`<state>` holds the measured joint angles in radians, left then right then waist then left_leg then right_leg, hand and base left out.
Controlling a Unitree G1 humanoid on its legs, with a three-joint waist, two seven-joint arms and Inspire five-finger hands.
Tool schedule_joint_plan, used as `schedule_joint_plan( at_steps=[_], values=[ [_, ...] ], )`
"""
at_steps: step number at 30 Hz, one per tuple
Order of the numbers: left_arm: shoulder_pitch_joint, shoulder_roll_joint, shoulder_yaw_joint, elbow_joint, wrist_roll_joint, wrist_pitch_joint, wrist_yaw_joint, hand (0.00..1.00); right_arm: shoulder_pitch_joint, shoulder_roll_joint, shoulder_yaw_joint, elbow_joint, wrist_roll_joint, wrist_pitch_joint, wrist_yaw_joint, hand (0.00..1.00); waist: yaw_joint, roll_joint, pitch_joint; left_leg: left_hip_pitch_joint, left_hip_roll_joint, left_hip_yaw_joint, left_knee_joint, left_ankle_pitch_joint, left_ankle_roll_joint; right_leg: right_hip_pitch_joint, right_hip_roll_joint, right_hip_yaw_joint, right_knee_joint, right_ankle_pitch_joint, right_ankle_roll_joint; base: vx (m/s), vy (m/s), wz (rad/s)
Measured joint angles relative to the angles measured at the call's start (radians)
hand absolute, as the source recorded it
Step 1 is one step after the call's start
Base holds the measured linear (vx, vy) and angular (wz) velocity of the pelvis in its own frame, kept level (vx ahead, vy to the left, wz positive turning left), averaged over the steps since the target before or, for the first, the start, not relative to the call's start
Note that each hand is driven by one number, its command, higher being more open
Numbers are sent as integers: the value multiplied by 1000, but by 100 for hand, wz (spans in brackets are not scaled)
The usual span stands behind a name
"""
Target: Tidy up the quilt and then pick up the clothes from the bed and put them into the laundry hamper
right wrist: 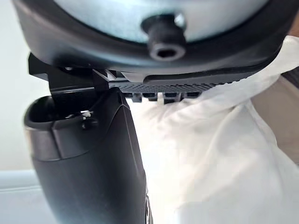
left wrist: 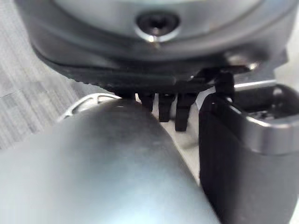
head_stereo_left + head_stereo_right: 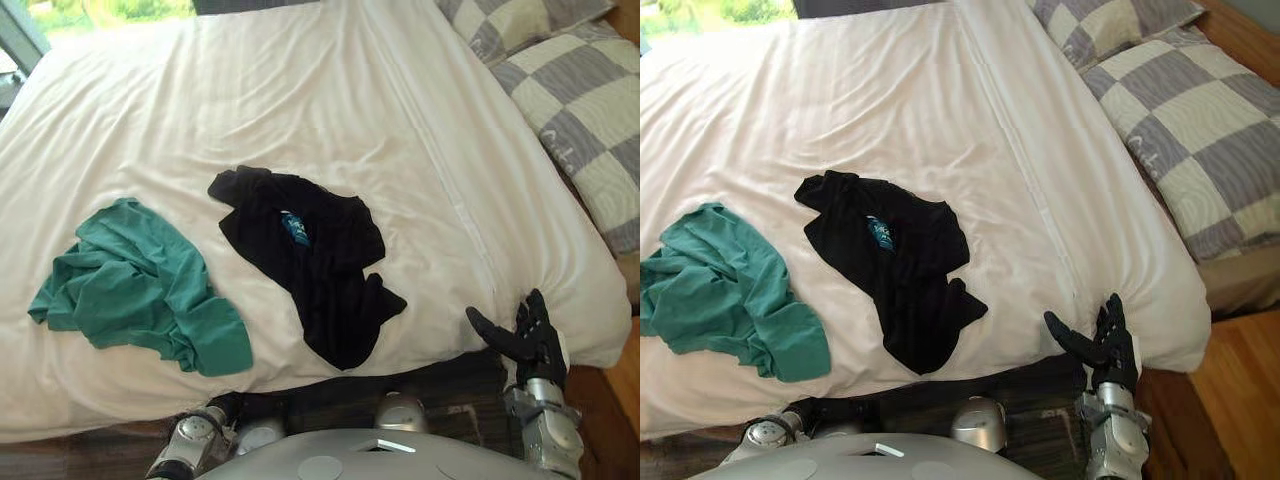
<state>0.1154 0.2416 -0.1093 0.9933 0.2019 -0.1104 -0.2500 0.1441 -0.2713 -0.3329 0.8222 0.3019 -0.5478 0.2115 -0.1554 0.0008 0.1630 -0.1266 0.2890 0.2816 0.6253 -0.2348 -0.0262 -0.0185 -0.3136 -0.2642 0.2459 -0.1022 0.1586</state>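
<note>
The right hand (image 3: 533, 338), spread wide at 5 o'clock, could tug the quilt (image 3: 330, 120) and slide off the black garment (image 3: 322, 275).

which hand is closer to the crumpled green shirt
Left. The left hand is at the white quilt's edge below the crumpled green shirt; the right hand is past the black garment, at the quilt's corner.

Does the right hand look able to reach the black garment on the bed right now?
Probably yes. The right hand is open at the near edge of the white quilt, and only bare quilt lies between it and the crumpled black garment.
</note>
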Motion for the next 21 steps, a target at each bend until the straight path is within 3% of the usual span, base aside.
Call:
schedule_joint_plan(
  at_steps=[1,3,4,5,6,7,8,9,10,11,12,13,14,16,19,21],
  values=[
    [-1,2,-35,0,6,1,-3,100,-30,-14,-12,1,-31,0,0,100,-13,16,-8,2,32,-90,24,8,-4,-32,-27,41,13,10,24,47,652,-62],
    [-19,-9,-85,11,11,11,-2,100,-70,-47,-17,10,-56,0,0,100,-14,36,-18,16,35,-196,-5,47,14,-87,-62,112,17,36,75,45,670,-48],
    [-36,-25,-108,22,5,36,-1,100,-87,-78,-20,11,-56,0,0,100,-16,59,-25,22,33,-208,-50,72,-12,-109,-76,143,9,40,92,29,559,2],
    [-49,-30,-145,29,2,72,-1,100,-102,-85,-38,21,-56,0,0,100,-28,65,-29,42,-3,-178,-85,-57,-102,-97,-96,189,-42,52,82,50,689,27],
    [-53,-29,-158,29,-3,81,0,100,-102,-83,-45,25,-56,0,-1,100,-35,64,-30,45,-14,-164,-96,-92,-143,-90,-108,191,-66,91,50,46,599,25],
    [-68,-10,-152,32,-14,88,0,100,-108,-72,-48,57,-67,0,-2,100,-6,31,-20,47,-27,-120,-103,-121,-181,-108,-137,171,-74,198,-7,2,652,-46],
    [-73,-3,-123,45,-38,110,11,100,-123,-62,-10,111,-118,24,1,100,51,27,-23,80,-14,-55,-145,-105,-164,-151,-120,59,-61,279,-135,-30,602,-85],
    [-68,-7,-103,50,-46,116,25,100,-123,-46,21,132,-149,33,1,100,68,31,-24,100,-8,-34,-179,-90,-163,-164,-94,-10,-23,277,-132,-22,408,-105],
    [-66,-11,-75,59,-46,115,42,100,-121,-14,60,159,-204,27,-1,100,75,32,-26,132,0,-4,-254,-48,-156,-164,-38,-143,26,242,-123,32,289,-67],
    [-66,-13,-73,66,-41,116,39,100,-119,20,90,162,-230,9,-4,100,70,32,-26,145,-10,22,-326,-3,-149,-169,12,-212,49,176,-122,54,247,-51],
    [-65,-14,-74,71,-33,116,34,100,-119,32,100,155,-244,4,-4,100,67,30,-27,146,-26,32,-358,19,-142,-171,34,-222,50,141,-117,54,192,-34],
    [-72,-21,-74,72,-5,113,23,100,-123,32,114,131,-247,-2,-6,100,53,31,-25,149,-59,45,-405,48,-131,-173,45,-223,44,95,-80,9,164,-1],
    [-76,-36,-82,72,13,111,11,100,-119,26,119,110,-245,-1,-7,100,30,34,-23,154,-74,35,-429,64,-123,-171,37,-213,50,79,-76,-13,128,22],
    [-69,-41,-82,73,11,109,15,100,-101,17,135,106,-212,22,-10,100,18,45,-20,173,-76,4,-445,74,-120,-163,38,-189,96,32,-67,-34,-7,48],
    [-68,-29,-78,74,-96,118,53,100,-66,41,166,107,-18,56,-10,100,18,27,-30,177,-65,-47,-469,94,-112,-158,57,-162,151,-43,-48,-58,-125,59],
    [-68,-60,-34,75,-300,145,117,100,-31,84,121,111,193,59,29,100,20,32,-32,190,-64,-34,-520,148,-45,-120,80,-172,111,-51,-49,-44,-159,61]
  ],
)
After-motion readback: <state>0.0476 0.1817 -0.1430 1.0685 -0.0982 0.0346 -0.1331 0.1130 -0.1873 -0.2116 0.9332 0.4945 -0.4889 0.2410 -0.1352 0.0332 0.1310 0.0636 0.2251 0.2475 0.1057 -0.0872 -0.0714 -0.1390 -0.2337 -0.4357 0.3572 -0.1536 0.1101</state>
